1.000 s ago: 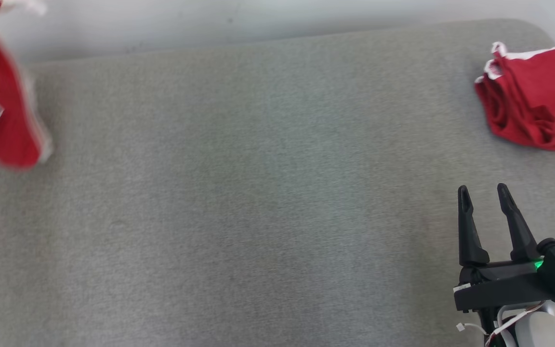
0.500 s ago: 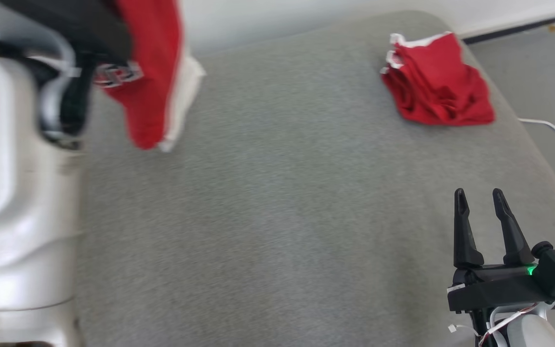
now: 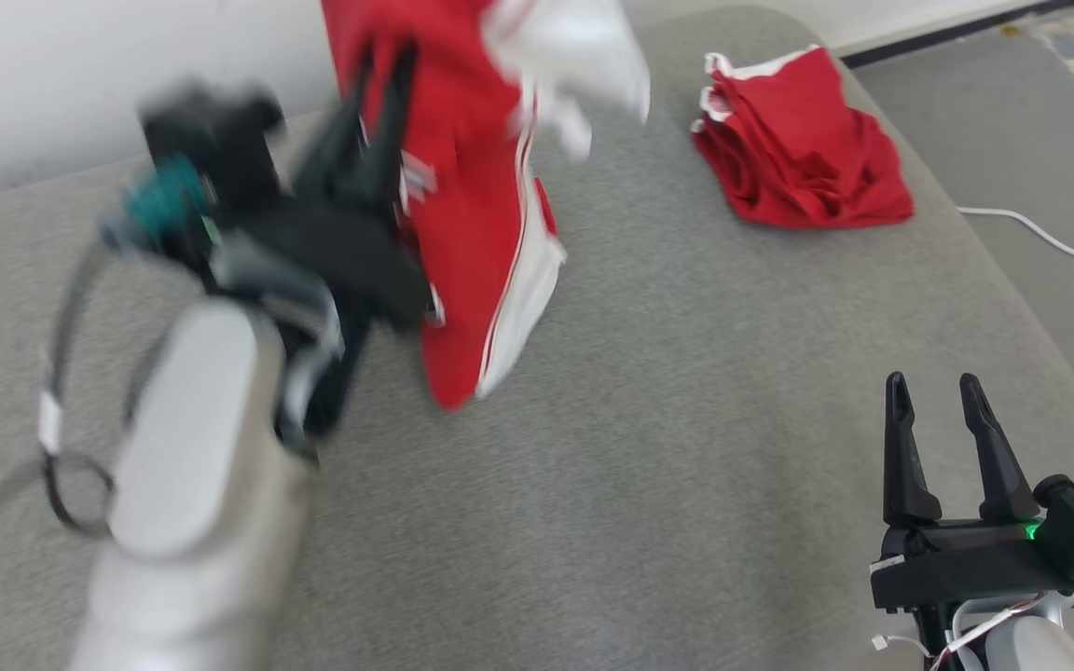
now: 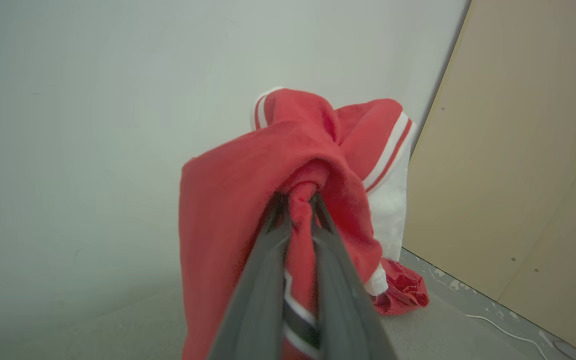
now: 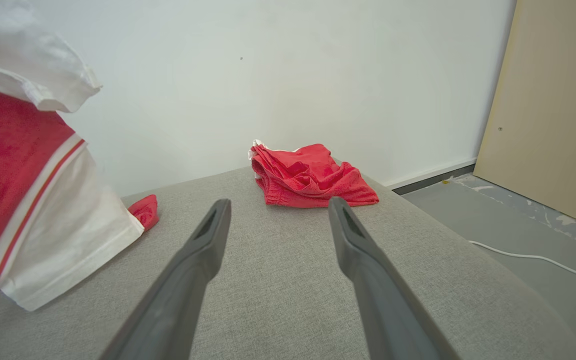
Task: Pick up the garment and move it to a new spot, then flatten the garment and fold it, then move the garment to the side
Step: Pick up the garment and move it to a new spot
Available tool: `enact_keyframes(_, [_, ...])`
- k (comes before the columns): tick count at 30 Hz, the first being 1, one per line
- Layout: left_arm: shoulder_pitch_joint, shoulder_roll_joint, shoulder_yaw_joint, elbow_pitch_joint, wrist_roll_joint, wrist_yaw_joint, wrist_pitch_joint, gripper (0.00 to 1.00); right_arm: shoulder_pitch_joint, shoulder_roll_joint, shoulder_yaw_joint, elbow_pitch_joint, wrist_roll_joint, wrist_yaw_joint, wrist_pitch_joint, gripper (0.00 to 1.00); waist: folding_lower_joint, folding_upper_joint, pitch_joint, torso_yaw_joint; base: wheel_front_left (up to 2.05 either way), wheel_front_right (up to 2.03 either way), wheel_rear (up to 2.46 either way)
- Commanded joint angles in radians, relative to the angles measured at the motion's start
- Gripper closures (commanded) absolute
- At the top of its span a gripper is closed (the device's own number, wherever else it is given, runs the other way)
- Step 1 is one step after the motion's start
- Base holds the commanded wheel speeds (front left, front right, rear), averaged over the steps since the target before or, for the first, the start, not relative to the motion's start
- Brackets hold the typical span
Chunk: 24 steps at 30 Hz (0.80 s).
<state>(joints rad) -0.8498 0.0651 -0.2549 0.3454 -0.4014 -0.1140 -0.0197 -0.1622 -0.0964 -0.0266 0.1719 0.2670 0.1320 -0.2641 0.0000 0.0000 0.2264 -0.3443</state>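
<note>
your left claw [image 4: 299, 199], clenched on the garment [image 3: 462, 233], has swung it over the cushion [image 3: 686, 466], left of your released right claw [image 3: 932, 387], so the move looks nearly done.

No words can be read. Dark, white-outlined lettering on the red garment [image 3: 472, 233], upper centre of the head view, is blurred; a fragment shows at the left wrist view's bottom centre.

Bright, even, barely shadowed — motion-blurred over the left arm [image 3: 192, 447] and shirt [image 3: 472, 186] in the head view, crisp from both wrists.
</note>
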Motion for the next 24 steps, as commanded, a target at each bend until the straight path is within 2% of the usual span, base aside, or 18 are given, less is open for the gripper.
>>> enact_keyframes(1, [0.068, -0.005, -0.010, -0.012, -0.010, 0.004, -0.013, 1.00, 0.012, -0.004, 0.001, 0.000, -0.003, -0.003, 0.000, 0.00, 0.0000, 0.0000, -0.014, 0.047, 0.00, 0.00, 0.00])
enact_keyframes(8, [0.413, -0.012, -0.085, -0.079, -0.068, 0.045, -0.070, 1.00, 0.030, -0.024, 0.014, 0.011, -0.008, -0.003, 0.000, 0.00, 0.0000, 0.0000, -0.048, 0.120, 0.00, 0.00, 0.00])
enact_keyframes(14, [0.643, -0.013, -0.177, -0.066, -0.091, 0.057, -0.077, 1.00, 0.047, -0.037, 0.024, 0.020, -0.009, -0.003, 0.000, 0.00, 0.0000, 0.0000, -0.077, 0.156, 0.00, 0.00, 0.00])
enact_keyframes(15, [0.661, -0.013, -0.189, -0.062, -0.084, 0.057, -0.082, 0.12, 0.049, -0.037, 0.025, 0.021, -0.010, -0.003, 0.000, 0.00, 0.0000, 0.0000, -0.081, 0.163, 0.00, 0.00, 0.00])
enact_keyframes(16, [0.672, -0.013, -0.199, -0.060, -0.074, 0.062, -0.093, 0.00, 0.055, -0.039, 0.022, 0.021, -0.012, -0.003, 0.000, 0.00, 0.0000, 0.0000, -0.088, 0.171, 0.00, 0.00, 0.00])
enact_keyframes(24, [0.685, 0.002, -0.196, -0.112, -0.048, 0.079, -0.169, 0.00, 0.090, -0.054, 0.019, 0.026, -0.013, -0.003, 0.000, 0.00, 0.0000, 0.0000, -0.141, 0.229, 0.00, 0.00, 0.00])
